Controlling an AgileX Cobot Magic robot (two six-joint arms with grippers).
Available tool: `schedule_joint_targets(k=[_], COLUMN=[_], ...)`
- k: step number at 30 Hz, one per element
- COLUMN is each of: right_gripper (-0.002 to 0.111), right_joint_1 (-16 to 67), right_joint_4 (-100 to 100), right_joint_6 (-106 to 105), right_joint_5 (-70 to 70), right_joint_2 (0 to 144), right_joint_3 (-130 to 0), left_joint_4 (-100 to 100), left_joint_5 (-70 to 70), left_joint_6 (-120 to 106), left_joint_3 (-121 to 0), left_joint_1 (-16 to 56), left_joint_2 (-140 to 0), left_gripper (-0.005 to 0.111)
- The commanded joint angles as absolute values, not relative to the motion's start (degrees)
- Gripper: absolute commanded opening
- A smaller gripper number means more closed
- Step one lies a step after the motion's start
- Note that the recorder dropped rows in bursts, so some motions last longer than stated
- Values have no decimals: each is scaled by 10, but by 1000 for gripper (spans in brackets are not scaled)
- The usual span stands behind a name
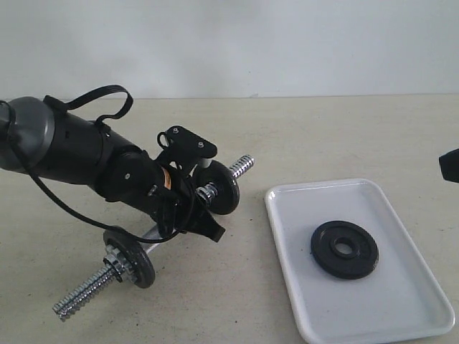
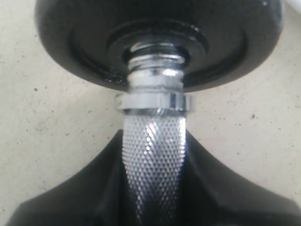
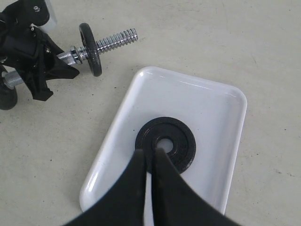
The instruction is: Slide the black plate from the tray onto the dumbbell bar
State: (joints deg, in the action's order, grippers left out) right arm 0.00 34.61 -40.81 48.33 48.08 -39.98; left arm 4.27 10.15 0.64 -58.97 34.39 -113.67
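Observation:
The black plate lies flat in the white tray. In the right wrist view the plate sits just beyond my right gripper, which hangs over the tray, shut and empty. My left gripper is shut on the knurled middle of the dumbbell bar. The bar runs from near left to far right, with a black disc and a second black disc on it, and both threaded ends are bare. A chrome collar sits against the far disc.
Beige tabletop lies between the bar and the tray. Only a black tip of the right arm shows at the exterior view's right edge. A pale wall rises behind the table.

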Motion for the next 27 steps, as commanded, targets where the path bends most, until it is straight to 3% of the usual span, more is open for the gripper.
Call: schedule_joint_targets(k=[1, 6, 11, 27], right_gripper=[0, 0, 0, 0], right_joint_1=[0, 0, 0, 0], right_joint_4=[345, 345, 345, 345], right_joint_6=[-410, -410, -410, -410], right_joint_5=[480, 480, 480, 475], right_joint_2=[481, 481, 481, 481], right_joint_3=[-399, -399, -399, -399], left_joint_4=[39, 39, 39, 40], left_joint_5=[103, 103, 103, 94], left_joint_6=[13, 13, 13, 4], left_joint_3=[-591, -591, -591, -591], left_joint_1=[344, 344, 344, 344], left_joint_2=[-1149, -1153, -1153, -1117], left_gripper=[26, 23, 4, 4])
